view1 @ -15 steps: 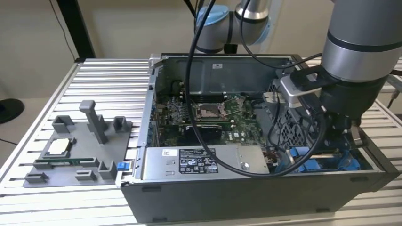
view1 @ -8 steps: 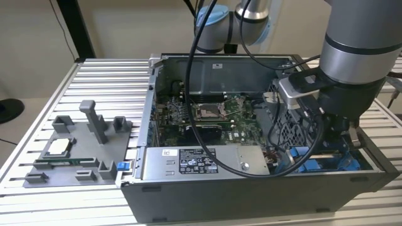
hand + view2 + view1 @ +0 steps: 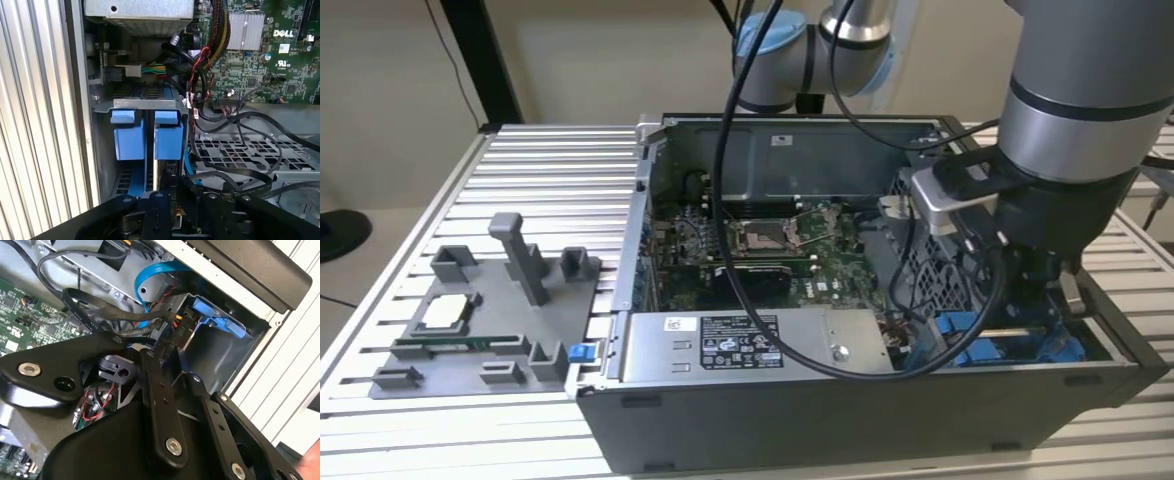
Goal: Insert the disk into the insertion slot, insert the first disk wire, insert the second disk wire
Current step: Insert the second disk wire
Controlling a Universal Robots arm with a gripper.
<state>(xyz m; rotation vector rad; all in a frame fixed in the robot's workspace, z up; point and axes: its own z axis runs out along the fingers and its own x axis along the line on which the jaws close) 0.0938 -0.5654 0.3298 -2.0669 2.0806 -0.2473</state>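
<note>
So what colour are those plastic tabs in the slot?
Bright blue tabs, seen best in the first wrist view.

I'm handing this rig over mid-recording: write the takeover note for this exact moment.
Claw: down inside the computer case at the drive bay corner; whether it grips anything cannot be told.
Disk: its blue carrier sits in the insertion slot, so insertion looks done.
Wires: a blue flat cable and black cables lie loose by the bay. Whether either disk wire is plugged cannot be confirmed; check both.
</note>
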